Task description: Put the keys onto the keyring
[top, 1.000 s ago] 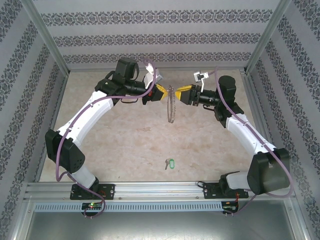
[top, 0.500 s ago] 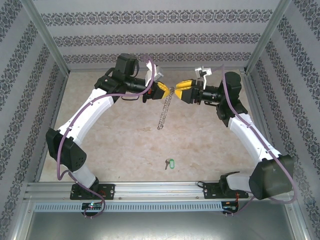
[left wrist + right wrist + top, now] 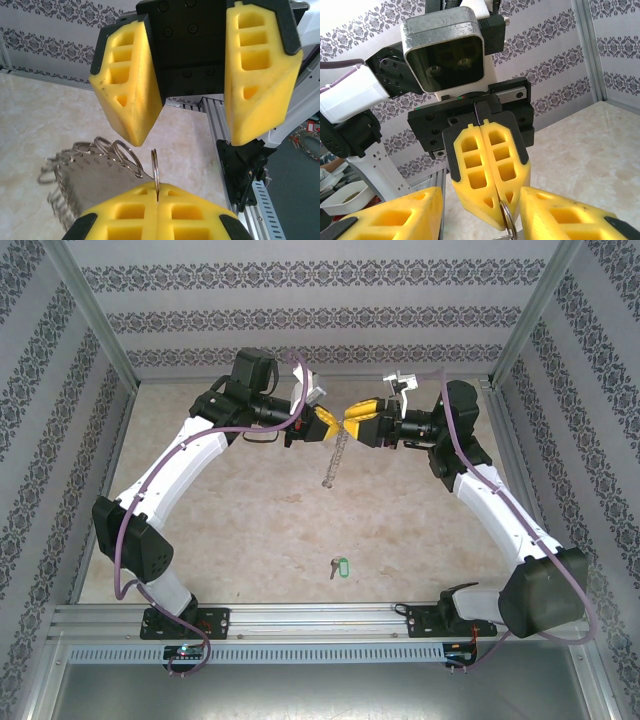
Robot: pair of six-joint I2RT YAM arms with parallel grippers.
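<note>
The left claw pinches the keyring aloft, far centre. The right claw gapes open at its top — best closed squarely on the loop. The keys lie on the near worktop.

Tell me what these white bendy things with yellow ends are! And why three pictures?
They are two robot arms bolted to a table. The yellow ends are grippers, like two-finger hands. One picture looks down from above; the other two come from cameras on each wrist, so the fingers look huge. The left gripper is pinched shut on the keyring, a thin metal loop strung with small silvery pieces, which hangs down from it. The right gripper faces it with jaws open either side of the ring. The keys, a small key with a green tag, lie on the table nearer the arms' bases.
</note>
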